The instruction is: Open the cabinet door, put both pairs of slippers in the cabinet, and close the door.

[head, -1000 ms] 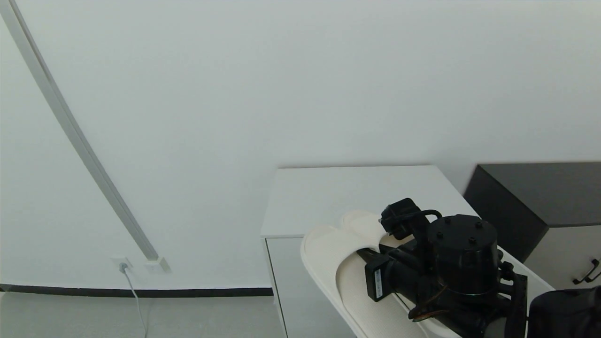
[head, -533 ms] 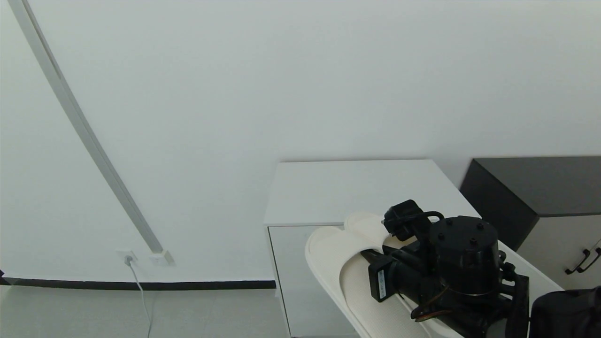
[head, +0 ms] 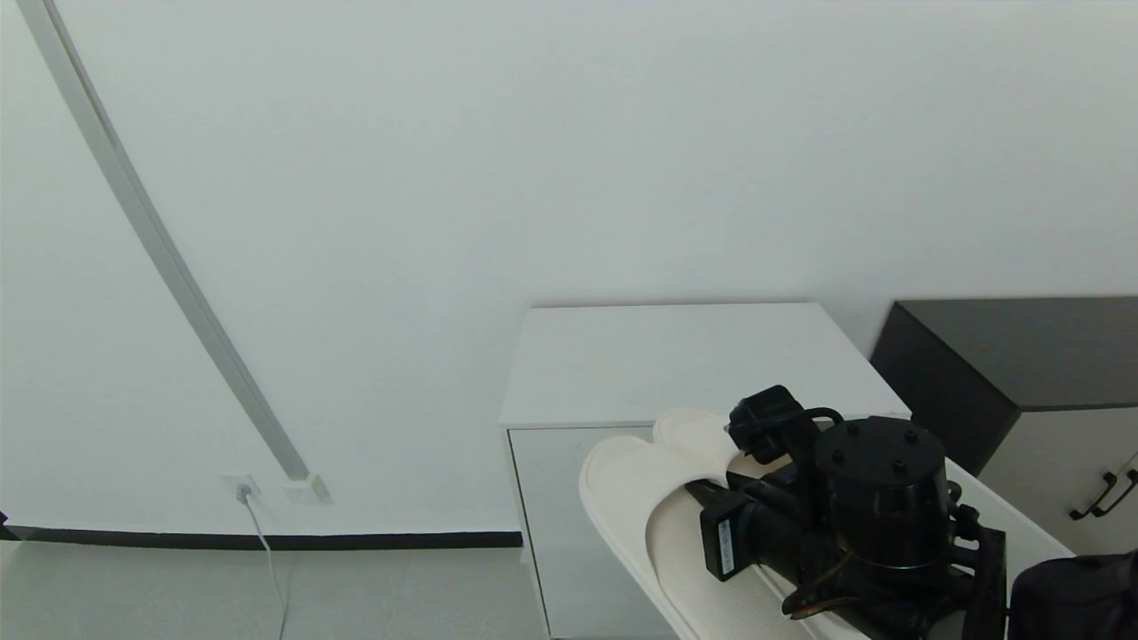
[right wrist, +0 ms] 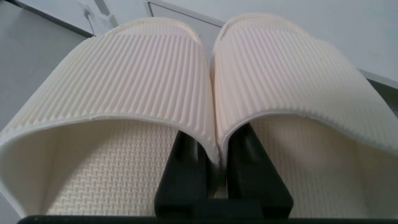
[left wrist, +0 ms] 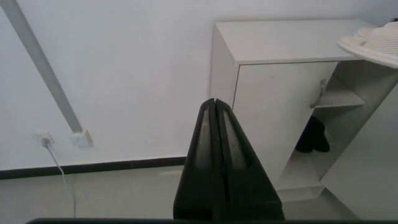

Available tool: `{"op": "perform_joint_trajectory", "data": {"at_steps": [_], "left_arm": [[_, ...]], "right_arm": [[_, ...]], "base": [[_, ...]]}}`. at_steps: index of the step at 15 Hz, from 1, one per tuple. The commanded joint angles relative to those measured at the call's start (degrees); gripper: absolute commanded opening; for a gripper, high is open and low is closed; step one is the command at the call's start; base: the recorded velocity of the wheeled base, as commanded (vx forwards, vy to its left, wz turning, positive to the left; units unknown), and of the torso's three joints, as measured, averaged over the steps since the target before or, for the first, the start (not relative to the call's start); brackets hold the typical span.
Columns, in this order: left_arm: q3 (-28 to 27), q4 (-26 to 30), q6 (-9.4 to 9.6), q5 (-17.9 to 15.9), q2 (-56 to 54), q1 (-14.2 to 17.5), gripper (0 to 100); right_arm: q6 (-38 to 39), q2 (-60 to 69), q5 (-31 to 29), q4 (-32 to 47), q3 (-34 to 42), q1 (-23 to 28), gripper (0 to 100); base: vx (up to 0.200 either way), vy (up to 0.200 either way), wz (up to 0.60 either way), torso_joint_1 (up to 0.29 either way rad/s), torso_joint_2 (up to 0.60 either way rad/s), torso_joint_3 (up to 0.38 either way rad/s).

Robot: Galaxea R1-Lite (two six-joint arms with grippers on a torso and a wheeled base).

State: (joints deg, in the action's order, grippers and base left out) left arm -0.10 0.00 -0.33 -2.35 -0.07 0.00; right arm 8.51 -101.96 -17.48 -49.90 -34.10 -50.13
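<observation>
Looks out on a pale wall [head: 533,133] with a grey trunking strip [head: 151,240] slanting down it, above a grey floor [head: 178,596] edged by a black skirting [head: 267,540]. Against that wall, a white cabinet [head: 676,364]: closed on the half toward the robot's left, open on the other half, with the cabinet door [left wrist: 367,168] swung outward. Inside the open half, a shelf [left wrist: 336,99] and, lower down, a dark shape [left wrist: 313,134] too shadowed to name. Just beside the white cabinet, on the robot's right, a dark cabinet [head: 1022,356] with pale doors and black handles [head: 1102,493]. Carries a pair of cream ribbed slippers [head: 622,498] in the air before the white cabinet's upper front edge, toes pointing away from the robot, not inside the cabinet. Grips them with the right pincer [right wrist: 214,155], drawn narrow, its fingers [right wrist: 183,162] pushed into the two foot openings and pinching the adjoining inner walls of the pair together. Holds the left pincer [left wrist: 215,106] above the floor, well apart from the cabinet, fingers pressed flat together on nothing. Low on the wall, a socket [head: 238,487] with a white cable [head: 267,560] dropping to the floor.
</observation>
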Motion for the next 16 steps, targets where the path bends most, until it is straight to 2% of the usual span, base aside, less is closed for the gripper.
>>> {"op": "perform_joint_trajectory", "data": {"at_steps": [1, 5, 16], "left_arm": [[0.0, 0.0, -0.02, 0.0, 0.1, 0.0, 0], [0.0, 0.0, 0.07, -0.1, 0.1, 0.0, 0], [0.0, 0.0, 0.15, -0.1, 0.1, 0.0, 0]], "right_arm": [[0.0, -0.2, 0.0, 0.0, 0.0, -0.1, 0], [-0.1, -0.2, 0.0, -0.1, -0.2, -0.1, 0], [-0.1, 0.0, 0.0, -0.2, 0.0, -0.1, 0]], "base": [[0.0, 0.0, 0.0, 0.0, 0.0, 0.0], [0.0, 0.0, 0.0, 0.0, 0.0, 0.0], [0.0, -0.2, 0.0, 0.002, 0.0, 0.006]]}}
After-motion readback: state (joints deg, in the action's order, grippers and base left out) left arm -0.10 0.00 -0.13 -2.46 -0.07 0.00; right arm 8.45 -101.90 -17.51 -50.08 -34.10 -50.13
